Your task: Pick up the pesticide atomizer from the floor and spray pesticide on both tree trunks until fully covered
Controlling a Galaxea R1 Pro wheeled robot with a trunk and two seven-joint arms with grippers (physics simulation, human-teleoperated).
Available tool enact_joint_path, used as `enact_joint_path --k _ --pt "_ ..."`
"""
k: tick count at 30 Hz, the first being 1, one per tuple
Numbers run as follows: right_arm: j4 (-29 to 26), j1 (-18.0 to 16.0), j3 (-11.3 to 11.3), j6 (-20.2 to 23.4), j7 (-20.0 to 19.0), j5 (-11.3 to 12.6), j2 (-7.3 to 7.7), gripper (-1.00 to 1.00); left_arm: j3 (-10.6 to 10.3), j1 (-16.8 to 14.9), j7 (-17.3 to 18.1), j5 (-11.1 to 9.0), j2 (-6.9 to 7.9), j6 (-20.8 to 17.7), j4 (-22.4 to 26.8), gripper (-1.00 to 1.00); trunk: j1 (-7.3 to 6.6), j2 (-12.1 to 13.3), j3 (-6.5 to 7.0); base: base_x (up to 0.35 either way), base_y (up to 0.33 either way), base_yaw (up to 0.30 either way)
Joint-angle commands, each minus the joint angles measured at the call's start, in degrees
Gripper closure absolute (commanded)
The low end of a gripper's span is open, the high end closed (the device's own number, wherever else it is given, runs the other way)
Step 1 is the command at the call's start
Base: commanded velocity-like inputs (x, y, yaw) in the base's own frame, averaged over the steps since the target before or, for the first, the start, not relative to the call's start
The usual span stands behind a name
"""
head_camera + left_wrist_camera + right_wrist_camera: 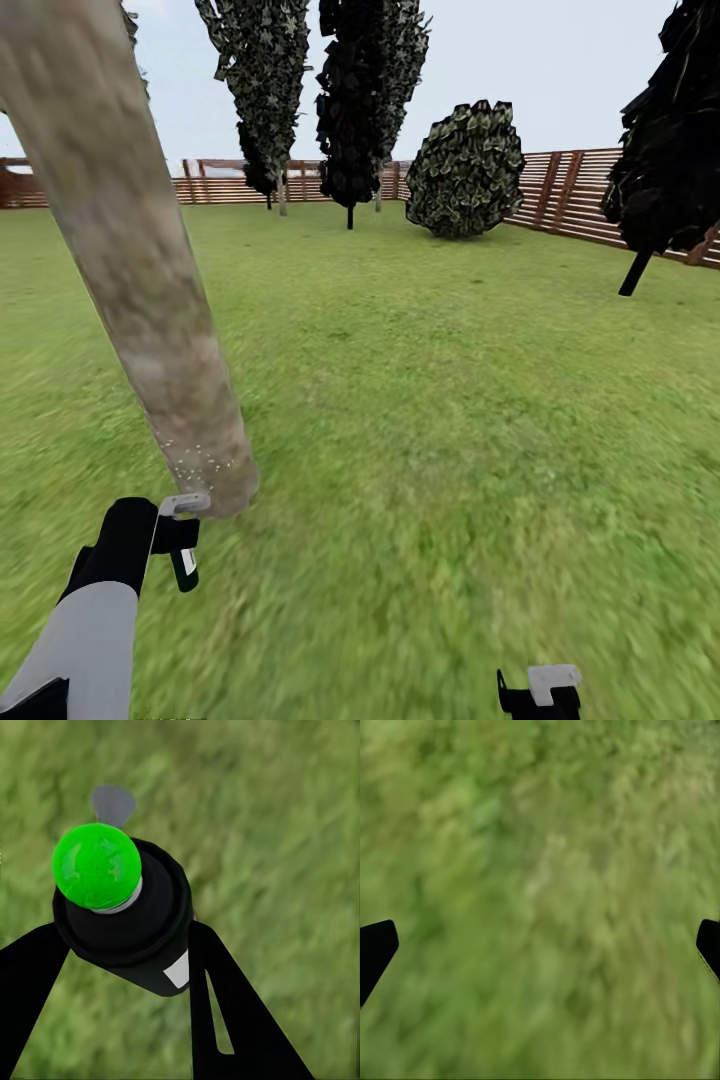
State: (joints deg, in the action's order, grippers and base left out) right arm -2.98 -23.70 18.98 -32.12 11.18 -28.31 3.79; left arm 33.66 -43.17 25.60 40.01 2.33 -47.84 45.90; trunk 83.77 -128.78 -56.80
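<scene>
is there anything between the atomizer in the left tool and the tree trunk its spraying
Nothing visible. The atomizer, held in the left tool, has its nozzle right beside the base of the tree trunk, with only lawn around.

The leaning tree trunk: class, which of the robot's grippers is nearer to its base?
Left. The left gripper, holding the spray bottle, is right beside the base of the trunk. The right gripper is far off across the lawn.

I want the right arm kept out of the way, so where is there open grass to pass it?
Open lawn runs from the leaning grey-beige tree trunk across to the brown slat fence. Crowded only at the trunk's base, where the left gripper holds the dark spray bottle.
</scene>
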Motion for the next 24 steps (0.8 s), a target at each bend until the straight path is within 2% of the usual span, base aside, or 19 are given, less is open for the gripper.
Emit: enact_joint_path --k 1,8,10,11,14,15,16,19,20,22,24 --pt "0.08 -0.03 0.26 -0.14 0.34 -0.61 0.00 -1.00 0.18 -0.07 0.58 0.59 -0.05 -0.09 0.02 1.00 0.00 -0.02 -0.05 0.112 -0.256 0.276" --pt "0.08 -0.03 0.26 -0.14 0.34 -0.61 -0.24 -1.00 0.31 -0.07 0.58 0.23 -0.13 -0.18 0.04 1.00 0.00 -0.02 -0.05 0.095 -0.217 0.268" --pt "0.08 -0.05 0.26 -0.14 0.38 -0.61 -0.22 -1.00 0.16 -0.09 0.59 -0.72 -0.13 -0.20 0.15 1.00 0.00 -0.02 -0.05 0.019 -0.043 0.233" --pt "0.08 -0.04 0.26 -0.14 0.41 -0.61 -0.20 -1.00 -0.08 -0.34 0.72 -2.15 -0.14 -0.21 0.50 1.00 0.00 -0.02 -0.05 0.005 -0.011 0.199" --pt "0.08 -0.03 0.26 -0.14 0.41 -0.60 -0.20 -1.00 -0.37 -1.11 1.39 -3.10 -0.40 -0.34 0.79 1.00 0.00 -0.02 -0.05 0.002 -0.004 0.102" --pt "0.08 -0.05 0.26 -0.14 0.40 -0.59 -0.19 -1.00 -0.89 -1.71 1.80 -3.24 -0.76 -0.37 0.86 1.00 0.00 -0.02 -0.05 0.001 -0.001 0.028" --pt "0.08 -0.04 0.26 -0.14 0.40 -0.56 -0.19 -1.00 -2.31 -2.80 2.26 -3.30 -1.25 -0.44 0.90 1.00 0.00 -0.02 -0.05 0.000 -0.001 0.015" --pt "0.08 -0.03 0.32 -0.14 0.42 -0.46 -0.19 -1.00 -8.37 -5.35 2.69 -3.43 -2.25 -0.92 0.93 1.00 0.00 -0.02 -0.05 0.000 0.000 0.005" --pt "0.08 -0.03 0.31 -0.14 0.42 -0.41 -0.19 -1.00 -9.40 -6.43 2.74 -3.56 -2.38 -1.09 0.94 1.00 0.00 -0.02 -0.05 0.000 0.000 0.001" --pt "0.02 -0.03 0.33 -0.14 0.43 -0.32 -0.19 -1.00 -10.11 -7.83 2.77 -4.56 -2.33 -1.64 0.88 1.00 0.00 -0.02 -0.05 0.000 0.000 0.000" --pt "0.05 -0.04 0.35 -0.14 0.43 -0.27 -0.14 -1.00 -10.39 -8.56 2.81 -6.97 -0.93 -3.55 0.97 1.00 0.00 -0.02 -0.05 0.000 0.000 0.000"
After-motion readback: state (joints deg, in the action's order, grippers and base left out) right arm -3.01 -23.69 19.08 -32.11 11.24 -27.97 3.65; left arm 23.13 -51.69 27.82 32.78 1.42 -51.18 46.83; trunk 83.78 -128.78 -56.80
